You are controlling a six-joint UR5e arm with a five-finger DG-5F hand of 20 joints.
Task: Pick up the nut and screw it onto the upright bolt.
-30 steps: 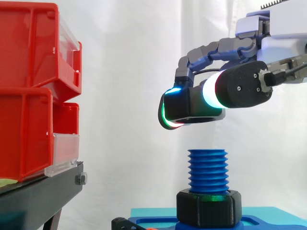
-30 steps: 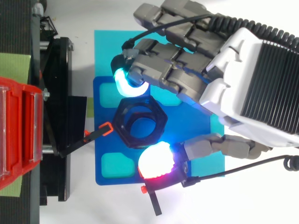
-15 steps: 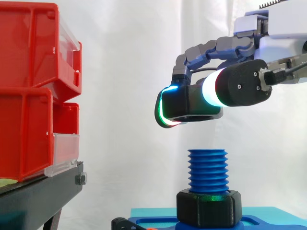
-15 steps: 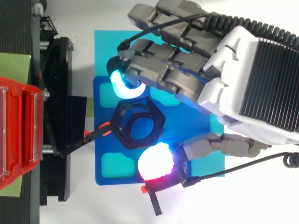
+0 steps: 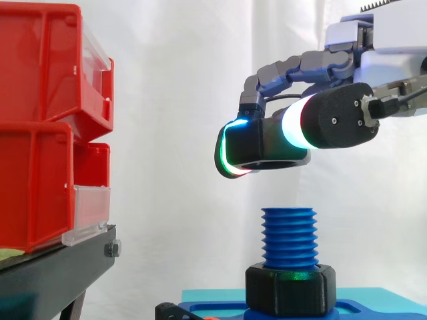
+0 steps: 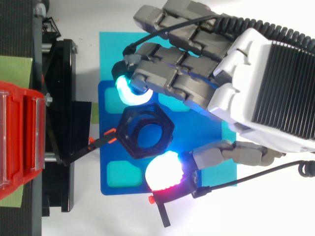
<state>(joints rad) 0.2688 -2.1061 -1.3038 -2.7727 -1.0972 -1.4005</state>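
Black hex nut [image 5: 267, 143] [image 6: 124, 133], held in the air above the upright blue bolt [image 5: 289, 237], with a clear gap between the nut's underside and the top thread. The robot hand [image 5: 333, 123] [image 6: 256, 93] pinches the nut across opposite flats: a cyan-glowing fingertip [image 6: 132, 93] on one side, a red-and-white glowing pad [image 6: 165, 173] on the other. Gripping by the flats leaves the bore open from below and gives purchase for turning.

From where I stand the nut looks near level, as it must be if the first thread is to catch without crossing. In the side view its bore sits slightly toward the red bins [image 5: 40, 133] rather than squarely over the bolt, so I judge that a small sideways correction comes before lowering.

The bolt rises from a black hexagonal collar [image 5: 290, 288] seated in a blue fixture plate [image 6: 106, 142] on a cyan mat [image 6: 110, 49]; this keeps the bolt vertical and stops it from spinning under torque.

Stage, as I judge it: pick-up done, threading not yet begun. Chief risk is a tilted or off-centre start.
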